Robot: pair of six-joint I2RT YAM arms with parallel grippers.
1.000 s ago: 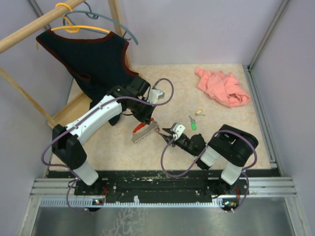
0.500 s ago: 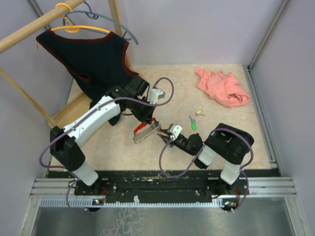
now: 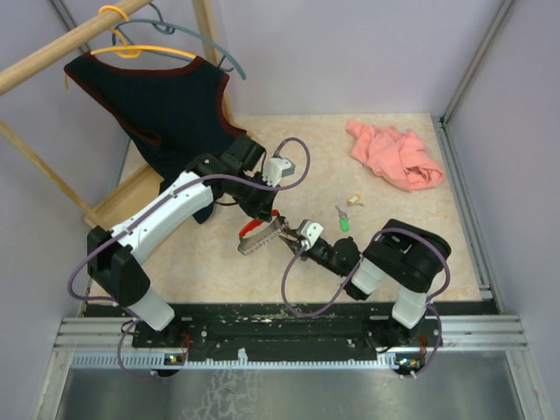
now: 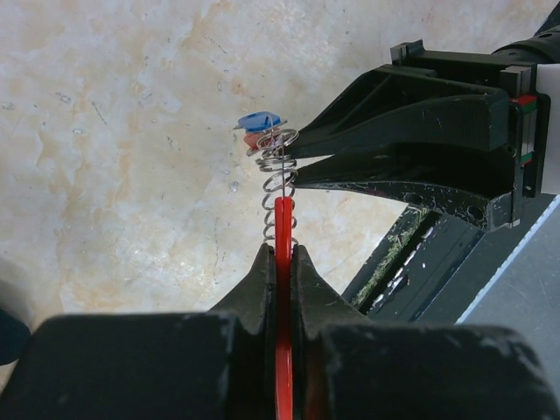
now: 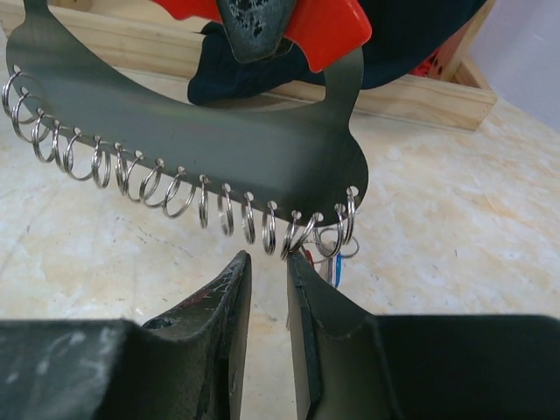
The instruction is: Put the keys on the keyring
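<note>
Top external view: two robot arms reach toward the middle of a beige bench (image 3: 210, 262). The left end effector (image 3: 262, 213) holds the keyring (image 3: 261, 236) just left of frame centre, and the right end effector (image 3: 291, 234) meets the keyring's right end. A green-headed key (image 3: 343, 222) and a pale yellow key (image 3: 353, 200) lie loose on the bench to the right of centre, near each other. A pink cloth (image 3: 394, 156) sits crumpled at the upper right, and a black vest (image 3: 166, 101) hangs on a hanger at the upper left.

Left wrist view: the left end effector (image 4: 282, 249) is clenched on the keyring's red handle (image 4: 283, 227), with the rings seen edge-on like a coil. A small blue-headed key (image 4: 260, 121) hangs at the far end, beside the right end effector's tips.

Right wrist view: the keyring (image 5: 219, 140) is a dark metal plate with a row of split rings along its lower edge (red handle at top). The right end effector (image 5: 267, 258) shows only a narrow gap under one ring; whether it grips that ring cannot be told
</note>
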